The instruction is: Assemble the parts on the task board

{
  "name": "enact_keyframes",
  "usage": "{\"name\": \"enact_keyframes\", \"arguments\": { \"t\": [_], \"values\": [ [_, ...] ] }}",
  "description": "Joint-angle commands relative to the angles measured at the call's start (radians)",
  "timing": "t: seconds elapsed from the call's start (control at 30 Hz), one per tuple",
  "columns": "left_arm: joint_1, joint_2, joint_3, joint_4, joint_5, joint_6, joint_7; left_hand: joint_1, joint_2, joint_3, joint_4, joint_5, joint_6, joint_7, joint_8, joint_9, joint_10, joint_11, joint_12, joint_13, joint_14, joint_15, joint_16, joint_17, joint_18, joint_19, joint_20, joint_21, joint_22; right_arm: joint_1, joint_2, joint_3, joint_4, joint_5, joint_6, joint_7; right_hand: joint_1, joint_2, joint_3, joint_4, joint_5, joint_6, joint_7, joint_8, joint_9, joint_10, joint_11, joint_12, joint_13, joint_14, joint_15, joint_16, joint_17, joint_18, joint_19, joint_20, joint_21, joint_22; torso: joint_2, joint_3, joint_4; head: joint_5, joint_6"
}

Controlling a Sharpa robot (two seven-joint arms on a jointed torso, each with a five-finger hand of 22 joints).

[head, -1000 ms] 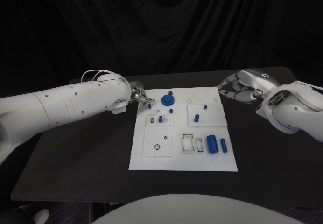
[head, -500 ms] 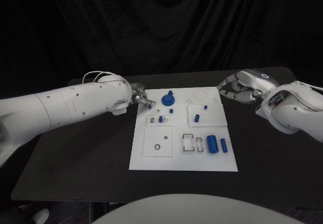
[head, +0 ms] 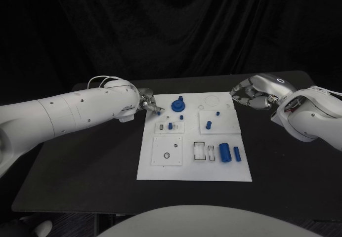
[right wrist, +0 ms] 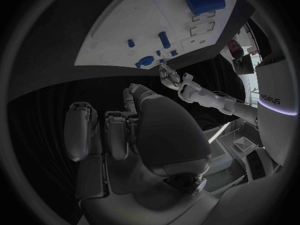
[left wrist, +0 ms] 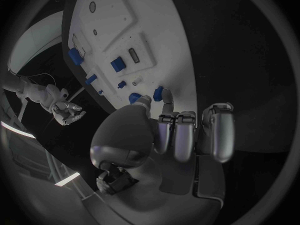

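The white task board (head: 193,170) lies mid-table. My left hand (head: 148,104) hovers at the board's far left edge and reaches for a small blue part (head: 157,112) (left wrist: 158,93) with thumb and fingertip. Just beside it a round blue gear-like part (head: 177,104) stands on the board. Small blue pegs (head: 181,117) (head: 208,124) (head: 216,113) stand upright further in, and a blue piece (head: 169,126) sits in a slot. Two blue cylinders (head: 224,152) (head: 236,154) lie near the right front. My right hand (head: 252,94) hangs off the board's far right corner, fingers curled in, holding nothing.
The black table (head: 85,168) has bare surface on both sides of the board. The board carries raised white plates, one with a round hole (head: 167,155) and one with rectangular slots (head: 200,151). A dark curtain hangs behind the table.
My left hand has crept slightly toward the board with the blue part not yet pinched. The right hand stays in place.
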Motion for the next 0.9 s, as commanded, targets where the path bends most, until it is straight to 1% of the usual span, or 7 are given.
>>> {"name": "enact_keyframes", "arguments": {
  "t": [0.03,0.1,0.4,0.47,0.53,0.67,0.9],
  "values": [
    [-0.003,0.003,0.001,0.002,0.001,-0.002,0.021,0.015,0.0,0.01,0.001,0.022,-0.001,0.005,-0.012,-0.003,0.108,0.008,0.004,0.263,0.108,0.007,0.003,0.263,-0.006,0.001,0.005,-0.004,0.17,-0.002,0.0,0.001,0.0,-0.002,0.006,-0.01,0.001,0.006,0.004,-0.001,0.005,-0.002,0.0,-0.006,-0.001,0.104,-0.001,0.002,0.261,0.089,0.002,-0.007,0.221,0.017,0.013,0.001,-0.007,0.199,0.0,0.0002,-0.0007,0.0,0.0],
    [-0.003,0.003,0.001,0.0,0.001,-0.001,0.02,0.021,-0.002,0.014,0.0,0.033,-0.001,0.006,-0.017,-0.004,0.108,0.008,0.004,0.263,0.108,0.007,0.003,0.263,-0.006,0.001,0.005,-0.004,0.171,-0.002,0.0,0.001,0.0,-0.002,0.006,-0.011,0.001,0.006,0.004,-0.001,0.005,-0.002,0.0,-0.006,-0.001,0.104,-0.001,0.002,0.261,0.089,0.002,-0.007,0.221,0.017,0.013,0.001,-0.007,0.199,0.0,0.0005,0.0,0.0,0.0],
    [-0.005,0.003,0.001,-0.001,0.001,0.006,0.018,0.034,-0.006,0.025,-0.001,0.058,-0.002,0.006,-0.027,-0.006,0.108,0.008,0.004,0.263,0.108,0.007,0.003,0.263,-0.005,0.001,0.006,-0.006,0.171,-0.002,-0.001,0.001,0.001,-0.002,0.008,-0.012,0.001,0.006,0.004,-0.001,0.005,-0.002,0.0,-0.006,-0.001,0.104,-0.001,0.002,0.261,0.089,0.002,-0.007,0.221,0.017,0.013,0.001,-0.007,0.199,0.0,0.0003,-0.0009,0.003,0.0],
    [-0.006,0.003,0.001,-0.001,0.001,0.006,0.018,0.044,-0.01,0.035,-0.002,0.077,-0.003,0.006,-0.033,-0.007,0.108,0.008,0.004,0.263,0.108,0.007,0.003,0.263,-0.005,0.0,0.006,-0.007,0.172,-0.002,-0.001,0.001,0.001,-0.002,0.008,-0.013,0.001,0.006,0.004,-0.001,0.005,-0.002,0.0,-0.006,-0.001,0.104,-0.001,0.002,0.261,0.089,0.002,-0.007,0.221,0.017,0.013,0.001,-0.007,0.199,0.0,0.0004,-0.0012,0.006,0.0],
    [-0.006,0.003,0.001,-0.001,0.001,0.005,0.02,0.049,-0.011,0.04,-0.002,0.082,-0.003,0.006,-0.036,-0.008,0.108,0.008,0.004,0.263,0.108,0.007,0.003,0.263,-0.005,0.0,0.006,-0.008,0.172,-0.002,-0.001,0.001,0.001,-0.002,0.01,-0.014,0.001,0.006,0.004,-0.001,0.005,-0.002,0.0,-0.006,-0.001,0.104,-0.001,0.002,0.261,0.089,0.002,-0.007,0.221,0.017,0.013,0.001,-0.007,0.199,0.0,0.0002,-0.0013,0.006,0.0],
    [-0.007,0.003,0.001,-0.001,0.001,0.003,0.023,0.068,-0.014,0.063,-0.005,0.082,-0.003,0.005,-0.043,-0.008,0.108,0.008,0.004,0.263,0.108,0.007,0.003,0.263,-0.005,0.0,0.005,-0.008,0.173,-0.002,-0.001,0.001,0.001,-0.002,0.012,-0.016,0.001,0.006,0.005,-0.002,0.006,-0.002,0.0,-0.006,-0.001,0.104,-0.001,0.002,0.261,0.088,0.002,-0.009,0.219,0.017,0.012,0.0,-0.01,0.198,0.0,0.0006,-0.0005,0.004,0.0],
    [-0.009,0.002,0.001,-0.001,0.001,-0.006,0.024,0.102,-0.032,0.12,-0.012,0.105,0.005,0.002,-0.052,-0.008,0.108,0.005,0.004,0.263,0.108,0.005,0.003,0.263,-0.004,-0.001,0.004,-0.012,0.174,-0.002,-0.001,0.001,0.0,-0.002,0.018,-0.021,0.001,0.006,0.007,-0.003,0.007,-0.002,0.0,-0.006,-0.001,0.104,-0.001,0.002,0.261,0.088,0.002,-0.009,0.22,0.017,0.012,0.0,-0.01,0.198,0.0,0.0003,-0.0002,0.005,0.0]
  ]
}}
